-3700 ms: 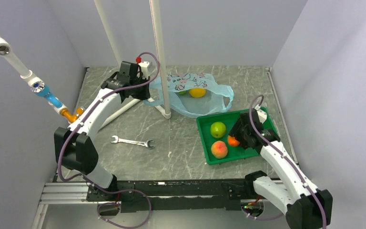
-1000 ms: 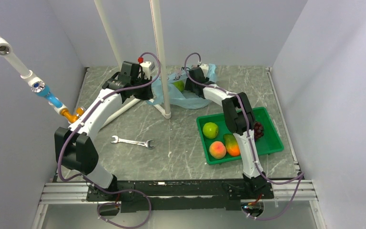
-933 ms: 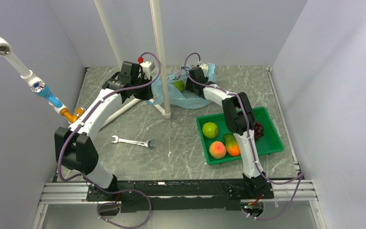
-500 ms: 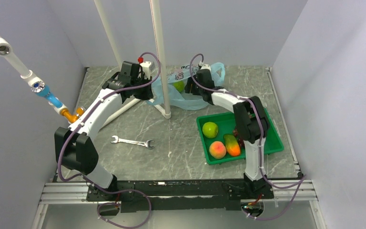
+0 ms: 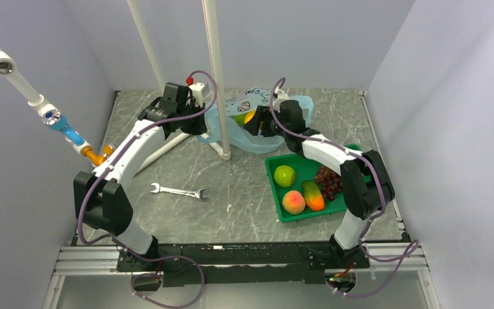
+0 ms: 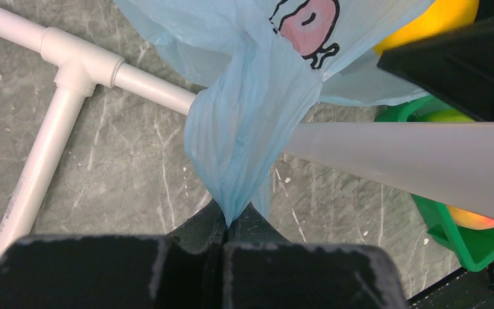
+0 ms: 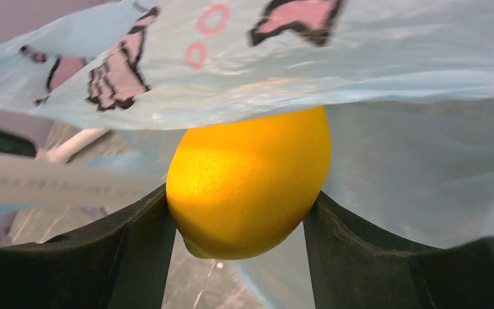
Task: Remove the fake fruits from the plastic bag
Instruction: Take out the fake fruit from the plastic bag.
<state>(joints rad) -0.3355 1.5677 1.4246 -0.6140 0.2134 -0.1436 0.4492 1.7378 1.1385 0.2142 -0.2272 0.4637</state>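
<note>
Right hand [image 7: 239, 222] drawn back, yellow fruit [image 7: 251, 180] lifted from bag [image 7: 373, 71].

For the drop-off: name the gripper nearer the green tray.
Right. The right gripper holds a yellow fruit just beyond the green tray; the left gripper pinches the plastic bag farther left.

Enclosure: plain pale grey-lilac walls on 3 sides: left wall [image 5: 19, 193], far wall [image 5: 309, 45], right wall [image 5: 457, 129]. Table [image 5: 186, 167] has a grey-green marble pattern with light veins. 2 white pipes [image 5: 215, 77] rise at far centre-left. White T-joint [image 6: 77, 61] lies flat on the table. Aluminium rail [image 5: 90, 261] runs along the near edge. Light is even, shadows soft.
</note>
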